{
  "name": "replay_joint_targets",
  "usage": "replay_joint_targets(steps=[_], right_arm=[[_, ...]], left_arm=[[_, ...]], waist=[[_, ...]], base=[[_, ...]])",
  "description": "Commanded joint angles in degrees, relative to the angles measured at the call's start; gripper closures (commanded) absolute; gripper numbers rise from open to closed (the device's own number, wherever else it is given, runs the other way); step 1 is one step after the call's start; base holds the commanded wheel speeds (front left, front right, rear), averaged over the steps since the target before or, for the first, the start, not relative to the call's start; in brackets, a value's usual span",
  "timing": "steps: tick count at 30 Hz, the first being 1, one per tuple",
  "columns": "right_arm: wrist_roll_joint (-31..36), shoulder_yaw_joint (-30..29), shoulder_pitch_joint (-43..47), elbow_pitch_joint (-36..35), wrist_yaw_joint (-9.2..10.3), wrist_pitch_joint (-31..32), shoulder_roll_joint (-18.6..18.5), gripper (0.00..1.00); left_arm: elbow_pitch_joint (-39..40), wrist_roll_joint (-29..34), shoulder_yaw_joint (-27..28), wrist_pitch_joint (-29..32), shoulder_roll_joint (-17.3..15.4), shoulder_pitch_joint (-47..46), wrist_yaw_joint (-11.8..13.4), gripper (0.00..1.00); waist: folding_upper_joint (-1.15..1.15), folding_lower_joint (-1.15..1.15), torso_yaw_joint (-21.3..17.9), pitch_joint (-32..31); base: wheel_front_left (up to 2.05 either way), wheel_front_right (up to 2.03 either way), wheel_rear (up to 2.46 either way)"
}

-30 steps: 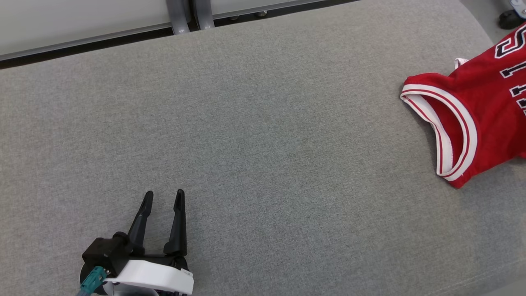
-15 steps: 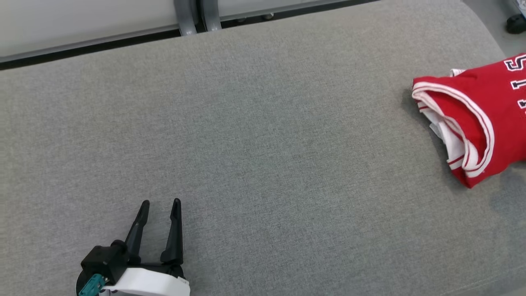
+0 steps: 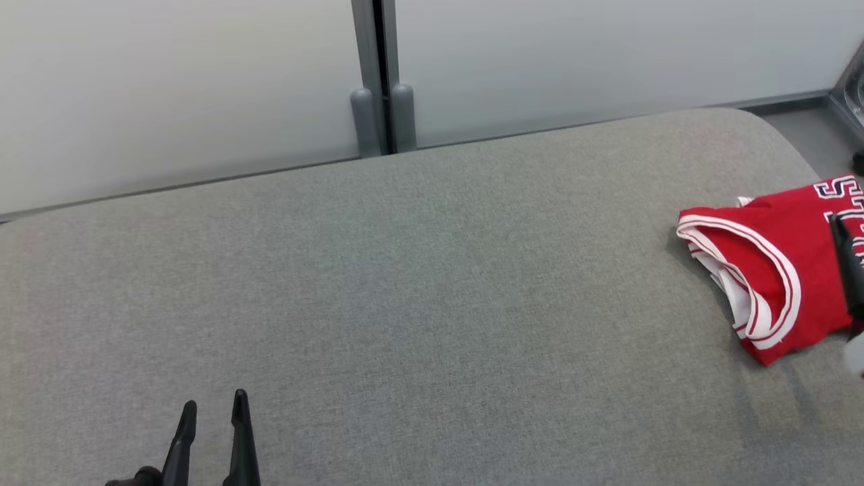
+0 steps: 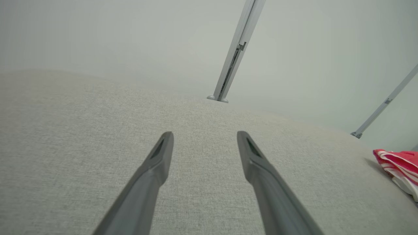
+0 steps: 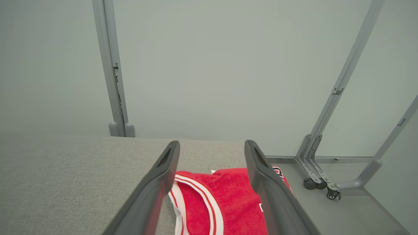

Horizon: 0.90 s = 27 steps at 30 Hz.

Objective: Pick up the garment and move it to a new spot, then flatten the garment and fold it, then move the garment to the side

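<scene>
We see a wide grey fabric-covered bench top (image 3: 432, 304) in front of pale frosted wall panels (image 3: 169, 88) joined by a grey metal post (image 3: 374, 74). The red sleeveless jersey with white trim (image 3: 813, 263) lies bunched at the bench's right end, near the edge. Right gripper (image 5: 211, 144) sits over it — fingers spread, released; it doesn't touch the cloth. Left gripper (image 3: 214, 399) is at lower left, well apart from the jersey — also spread, released.

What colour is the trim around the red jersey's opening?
White with a thin red stripe; the trim shows best in head view.
</scene>
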<state>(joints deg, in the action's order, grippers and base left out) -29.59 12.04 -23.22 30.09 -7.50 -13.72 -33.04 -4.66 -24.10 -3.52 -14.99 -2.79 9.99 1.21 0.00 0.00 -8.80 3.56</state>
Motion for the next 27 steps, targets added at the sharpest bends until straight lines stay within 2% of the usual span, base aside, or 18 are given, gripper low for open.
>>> replay_joint_targets(steps=[1, 4, 8, 10, 15, 21, 27], right_arm=[[1.9, -1.9, 2.9, -0.9, 0.01, -0.8, 1.9, 0.00], [7.2, -6.2, 9.4, -3.8, 0.01, -1.5, 8.1, 0.00], [14.5, -11.2, 18.1, -9.4, 0.01, -1.5, 15.7, 0.00], [16.7, -11.9, 20.1, -10.5, 0.01, -1.5, 16.9, 0.00], [21.7, -13.7, 26.8, -14.0, 0.01, -1.5, 23.4, 0.00], [24.1, -13.5, 29.8, -15.2, 0.01, -1.5, 26.1, 0.00], [24.4, -12.9, 29.7, -15.4, 0.01, -1.5, 26.5, 0.00]], left_arm=[[0.4, 0.8, 0.5, -0.2, -0.2, 1.1, 0.4, 0.00], [0.9, 0.9, 2.0, -0.2, -0.2, 2.7, 0.8, 0.00], [0.1, 0.3, 3.4, -0.2, -0.2, 4.0, -0.3, 0.00], [-0.4, 0.8, 3.5, -0.2, -0.2, 4.2, -0.7, 0.00], [-2.5, 1.0, 4.3, -0.2, -0.2, 4.6, -1.6, 0.00], [-3.4, 1.2, 3.7, -0.2, -0.2, 4.3, -0.9, 0.00], [-4.3, 1.2, 3.5, -0.2, -0.2, 3.9, -0.1, 0.00]], waist=[[0.00, 0.00, 2.8, -3.5], [0.00, 0.00, 4.2, -4.9], [0.00, 0.00, 5.8, -6.4], [0.00, 0.00, 6.0, -6.7], [0.00, 0.00, 6.8, -7.6], [0.00, 0.00, 6.9, -7.9], [0.00, 0.00, 7.1, -7.9]], base=[[0.00, 0.00, 0.00], [0.00, 0.00, 0.00], [0.00, 0.00, 0.00], [0.00, 0.00, 0.00], [0.00, 0.00, 0.00], [0.00, 0.00, 0.00], [0.00, 0.00, 0.00]])
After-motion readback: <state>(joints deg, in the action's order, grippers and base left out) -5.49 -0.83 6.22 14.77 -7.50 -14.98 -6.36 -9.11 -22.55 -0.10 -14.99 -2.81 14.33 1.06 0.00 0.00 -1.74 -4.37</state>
